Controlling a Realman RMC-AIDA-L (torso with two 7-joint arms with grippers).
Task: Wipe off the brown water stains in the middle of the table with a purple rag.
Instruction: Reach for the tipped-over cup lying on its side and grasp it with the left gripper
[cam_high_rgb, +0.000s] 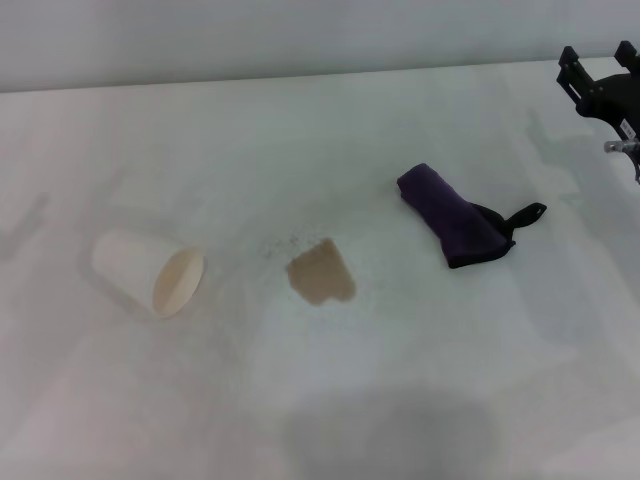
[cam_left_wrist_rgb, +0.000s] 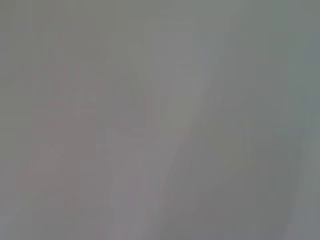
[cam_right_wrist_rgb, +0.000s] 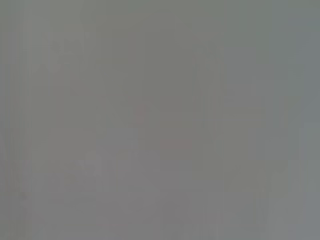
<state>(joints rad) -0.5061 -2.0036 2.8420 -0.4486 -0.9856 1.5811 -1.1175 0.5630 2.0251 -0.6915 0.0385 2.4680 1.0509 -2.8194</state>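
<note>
The brown water stain (cam_high_rgb: 320, 272) is a small tan patch in the middle of the white table (cam_high_rgb: 330, 130), with tiny dark specks to its left. The purple rag (cam_high_rgb: 452, 213) lies rolled up to the right of the stain, its black loop tag pointing right. My right gripper (cam_high_rgb: 598, 62) hangs at the far right edge of the head view, above and beyond the rag, apart from it, with two black fingers pointing up and a gap between them. My left gripper is out of view. Both wrist views show only plain grey.
A cream paper cup (cam_high_rgb: 150, 271) lies on its side left of the stain, its mouth facing the front right. A grey shadow blotch (cam_high_rgb: 390, 430) lies on the table near the front edge.
</note>
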